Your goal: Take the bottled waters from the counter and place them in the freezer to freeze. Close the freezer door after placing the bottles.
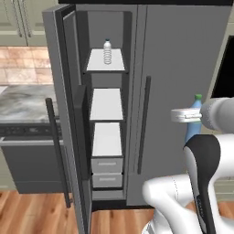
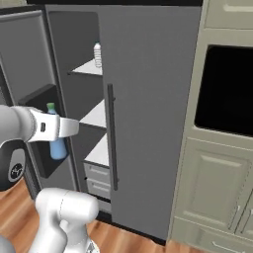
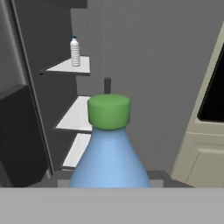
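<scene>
The freezer (image 1: 106, 104) stands open, its freezer door (image 1: 58, 77) swung out to the left. A clear ribbed bottled water (image 1: 107, 51) (image 2: 97, 54) (image 3: 75, 51) stands upright on the top white shelf. My gripper (image 1: 189, 119) (image 2: 58, 129) is shut on the blue bottled water with the green cap (image 1: 194, 132) (image 2: 58, 147) (image 3: 109, 148). I hold it upright in front of the plain right-hand refrigerator door (image 1: 183, 59), to the right of the freezer opening and level with the middle shelf. The counter (image 1: 23, 103) lies left of the open door.
A dark dishwasher (image 1: 27, 160) sits under the counter behind the open door. The long handle (image 2: 111, 138) of the right refrigerator door runs well beyond the bottle. A beige cabinet with a black oven window (image 2: 227, 89) stands to the right. Two drawers (image 1: 107, 171) fill the freezer's bottom.
</scene>
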